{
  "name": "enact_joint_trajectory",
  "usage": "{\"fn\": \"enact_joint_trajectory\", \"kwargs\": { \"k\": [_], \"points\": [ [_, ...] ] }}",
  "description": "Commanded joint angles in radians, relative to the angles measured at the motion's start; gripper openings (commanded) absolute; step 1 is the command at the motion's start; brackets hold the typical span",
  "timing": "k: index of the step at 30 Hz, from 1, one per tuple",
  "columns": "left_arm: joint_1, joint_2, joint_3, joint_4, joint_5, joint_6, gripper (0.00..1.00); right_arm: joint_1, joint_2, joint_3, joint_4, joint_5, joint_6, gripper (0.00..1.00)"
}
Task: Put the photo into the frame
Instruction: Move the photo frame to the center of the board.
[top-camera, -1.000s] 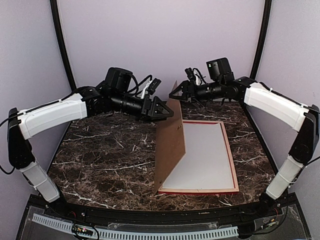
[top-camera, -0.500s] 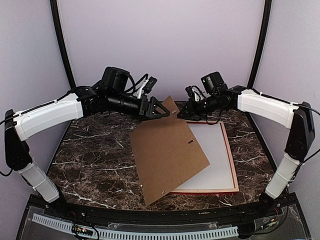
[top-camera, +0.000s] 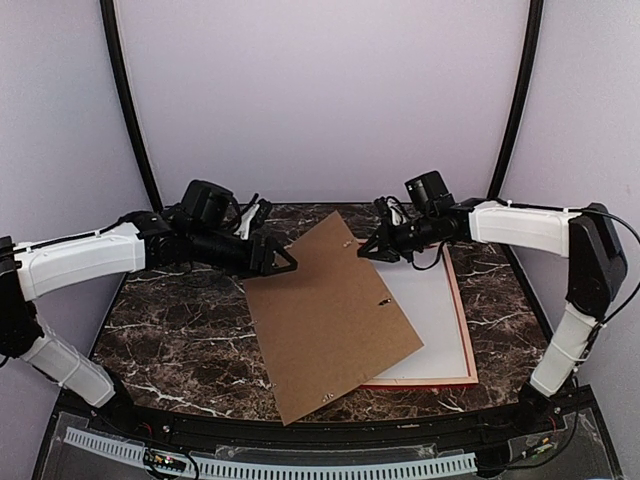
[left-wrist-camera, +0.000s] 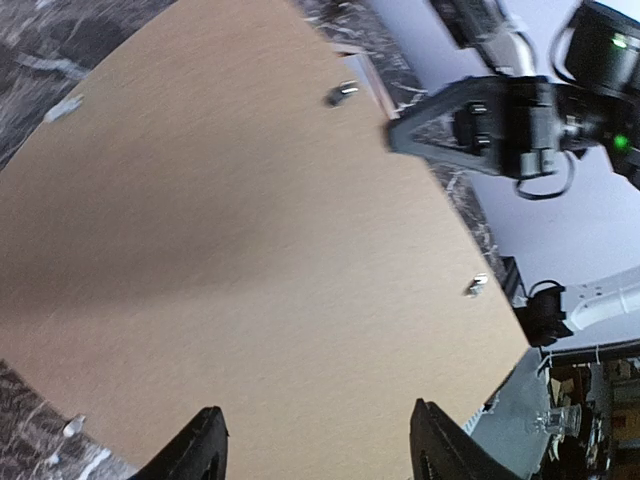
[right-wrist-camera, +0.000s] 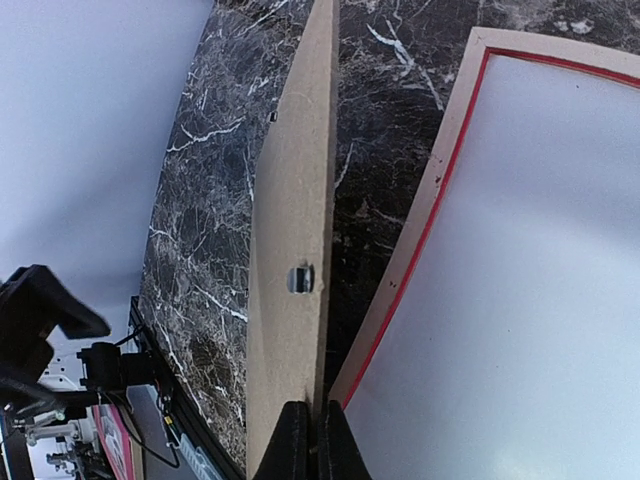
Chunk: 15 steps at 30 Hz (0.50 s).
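The frame (top-camera: 467, 330) lies flat on the right of the marble table (top-camera: 170, 320), pale wood up with a red inner line, a white-grey sheet (top-camera: 432, 305) inside it. A brown backing board (top-camera: 325, 315) slants over its left side. My right gripper (top-camera: 375, 248) is shut on the board's right edge; the right wrist view shows the thin edge (right-wrist-camera: 322, 250) pinched between the fingers, with the frame rail (right-wrist-camera: 440, 170) beside it. My left gripper (top-camera: 285, 265) stands open at the board's upper left, holding nothing; its view looks across the board (left-wrist-camera: 250, 250). The photo is out of view.
Small metal clips (left-wrist-camera: 342, 94) stick out of the board's face. Dark marble lies bare to the left of the board. Purple walls close in the back and sides, and a black rail (top-camera: 300, 435) runs along the near edge.
The board has dropped from standing on edge to a low slant over the frame. My right gripper has shut on its right edge. My left arm has pulled back to the left and lower.
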Motion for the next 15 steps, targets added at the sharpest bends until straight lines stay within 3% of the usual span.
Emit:
{"fn": "enact_joint_trajectory", "kwargs": {
  "k": [1,7,15],
  "points": [
    [0.051,-0.074,-0.167,0.061,-0.08,-0.063,0.65,-0.017,-0.053,-0.077,0.14,0.015,0.042,0.0],
    [0.08,-0.066,-0.329,0.095,-0.138,-0.113,0.65,-0.019,-0.062,-0.137,0.195,0.028,0.093,0.0],
    [0.082,-0.014,-0.483,0.21,-0.079,-0.227,0.67,-0.018,-0.085,-0.246,0.277,0.068,0.147,0.0]
  ]
}}
